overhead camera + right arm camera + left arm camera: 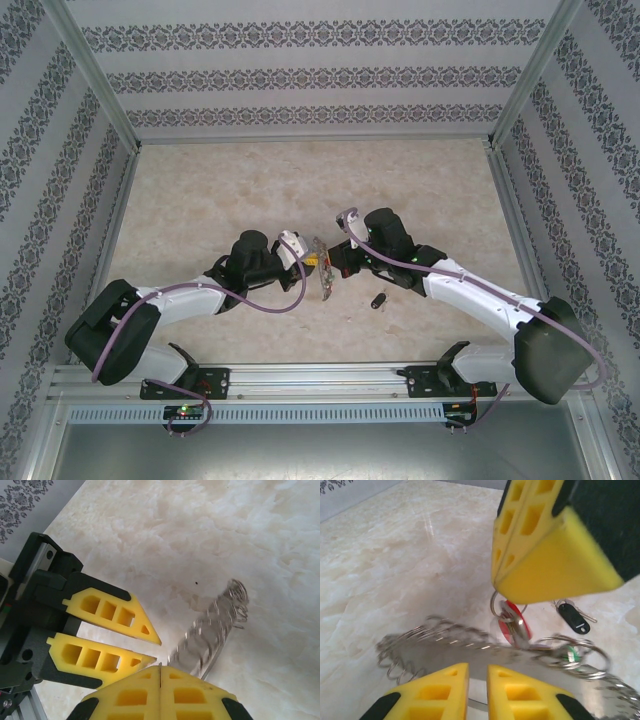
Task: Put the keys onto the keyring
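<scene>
Left end effector [477,674] sits at the bottom edge of the left wrist view, yellow fingers [440,692] parted by a narrow gap. Keyring [465,641] runs across just above those fingertips, from lower left to the lower right corner, blurry, with a bumpy coiled edge. Can't tell if the left fingers touch it.

Right end effector [512,594] comes down from the upper right of that view. In the right wrist view its two fingers are pressed flat together at bottom center, no gap. Red key [512,625] hangs right under the tip, its small ring reaching up to the fingers, in front of the keyring band. Can't tell whether the tip pinches the key or the keyring. In the right wrist view a thin wire from the keyring runs down to the finger seam, and the coiled part stretches toward the right of center above the desk [395,565].

Black key [574,618] lies flat on the desk at mid right of the left wrist view, apart from the keyring.

Top view: both end effectors meet tip to tip at center frame, the keyring between them, tilted on edge. Black key is just to the lower right of them, beside the right arm.
</scene>
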Action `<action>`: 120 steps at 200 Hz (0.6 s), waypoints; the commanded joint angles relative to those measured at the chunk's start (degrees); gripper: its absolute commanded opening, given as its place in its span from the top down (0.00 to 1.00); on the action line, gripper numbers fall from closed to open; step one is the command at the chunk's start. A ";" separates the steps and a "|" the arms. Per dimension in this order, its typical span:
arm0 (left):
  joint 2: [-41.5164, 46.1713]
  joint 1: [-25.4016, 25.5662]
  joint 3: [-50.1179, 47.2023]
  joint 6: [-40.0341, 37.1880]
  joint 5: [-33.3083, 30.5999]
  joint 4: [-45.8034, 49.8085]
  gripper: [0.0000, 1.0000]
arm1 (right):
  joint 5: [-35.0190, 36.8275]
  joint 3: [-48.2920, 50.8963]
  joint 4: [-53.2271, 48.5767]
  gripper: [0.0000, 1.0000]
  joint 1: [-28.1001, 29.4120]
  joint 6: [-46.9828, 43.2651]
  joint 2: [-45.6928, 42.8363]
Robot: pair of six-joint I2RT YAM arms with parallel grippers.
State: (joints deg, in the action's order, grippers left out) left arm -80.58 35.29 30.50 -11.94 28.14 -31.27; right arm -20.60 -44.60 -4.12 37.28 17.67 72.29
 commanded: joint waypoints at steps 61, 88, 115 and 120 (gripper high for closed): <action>3.27 0.48 3.52 -4.00 5.01 7.54 0.70 | -2.11 -2.75 0.29 1.00 1.26 -1.84 -1.28; 2.77 0.48 5.00 -4.83 5.12 9.87 0.70 | -2.89 -2.97 0.12 1.00 1.46 -2.30 -1.11; 2.37 0.53 6.05 -5.51 5.47 10.71 0.70 | -3.41 -3.18 0.06 1.00 1.50 -2.66 -0.93; 2.22 0.48 6.30 -5.67 5.65 11.05 0.70 | -3.48 -3.20 0.01 1.00 1.56 -2.73 -0.92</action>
State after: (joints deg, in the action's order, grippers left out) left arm -78.59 35.29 34.61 -15.42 31.55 -23.22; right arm -22.15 -45.28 -5.13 38.04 16.21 72.14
